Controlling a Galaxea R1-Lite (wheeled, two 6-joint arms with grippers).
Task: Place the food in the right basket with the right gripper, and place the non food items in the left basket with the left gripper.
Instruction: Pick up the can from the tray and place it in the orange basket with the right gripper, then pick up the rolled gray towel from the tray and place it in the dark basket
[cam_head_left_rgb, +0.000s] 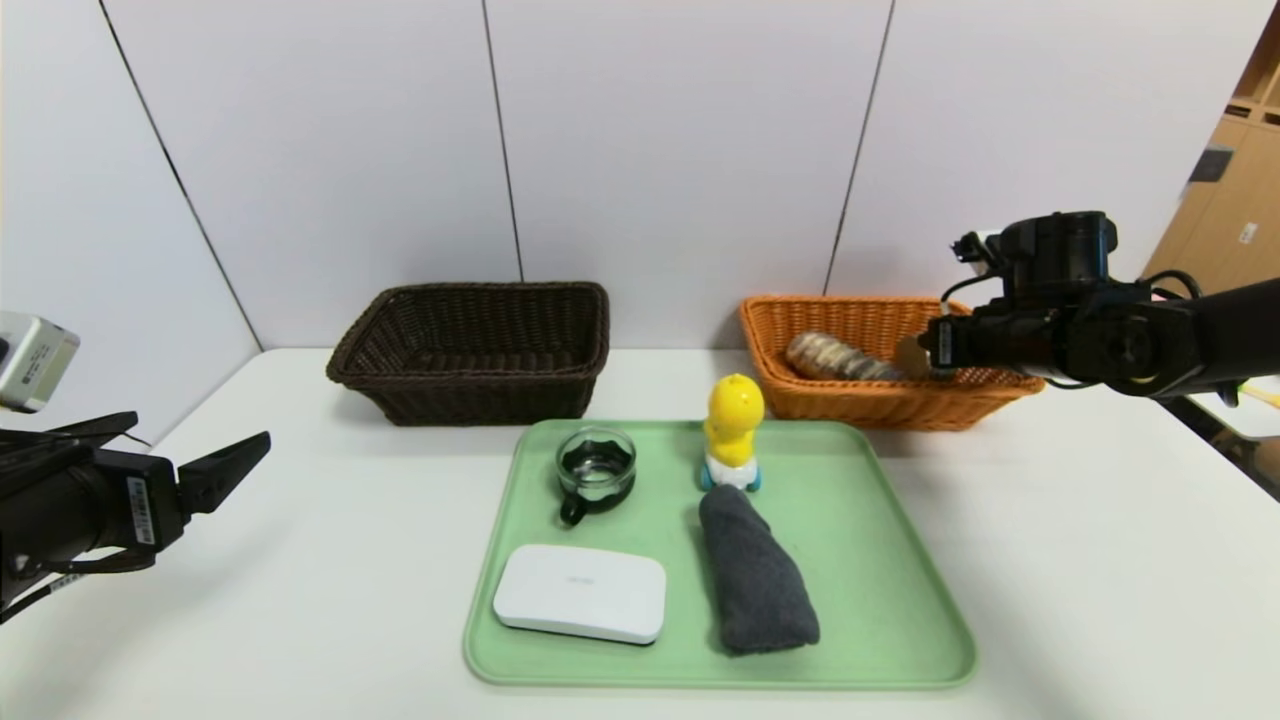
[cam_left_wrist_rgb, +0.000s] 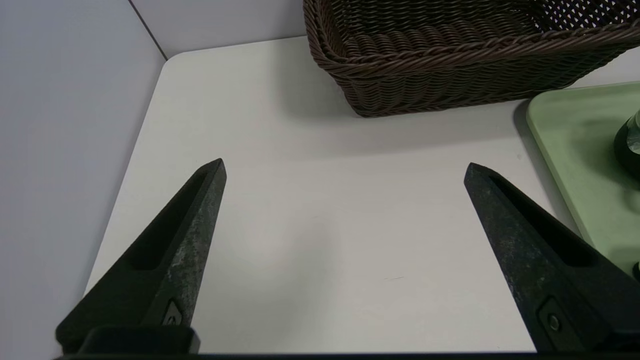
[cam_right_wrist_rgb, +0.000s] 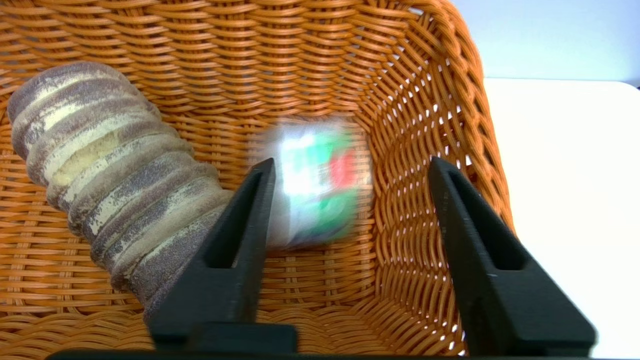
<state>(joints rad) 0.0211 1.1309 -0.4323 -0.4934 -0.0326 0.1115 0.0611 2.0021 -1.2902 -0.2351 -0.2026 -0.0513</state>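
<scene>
My right gripper (cam_head_left_rgb: 928, 352) hangs open over the orange-tan basket (cam_head_left_rgb: 860, 405), also seen in the right wrist view (cam_right_wrist_rgb: 350, 165). The green-label tin (cam_right_wrist_rgb: 320, 185) shows blurred between the open fingers, inside the basket (cam_right_wrist_rgb: 425, 75), free of both. The swirled bread roll (cam_head_left_rgb: 835, 358) lies in the basket beside it (cam_right_wrist_rgb: 110, 190). The duck toy (cam_head_left_rgb: 733, 425), glass cup (cam_head_left_rgb: 596, 468), white box (cam_head_left_rgb: 580, 592) and grey cloth (cam_head_left_rgb: 755, 585) sit on the green tray (cam_head_left_rgb: 880, 560). My left gripper (cam_head_left_rgb: 200, 445) is open and empty at the far left (cam_left_wrist_rgb: 345, 167).
The dark brown basket (cam_head_left_rgb: 470, 390) stands empty at the back left, near the left gripper (cam_left_wrist_rgb: 450, 85). The tray's corner (cam_left_wrist_rgb: 575, 130) and the cup (cam_left_wrist_rgb: 631, 145) show in the left wrist view. White wall panels stand close behind both baskets.
</scene>
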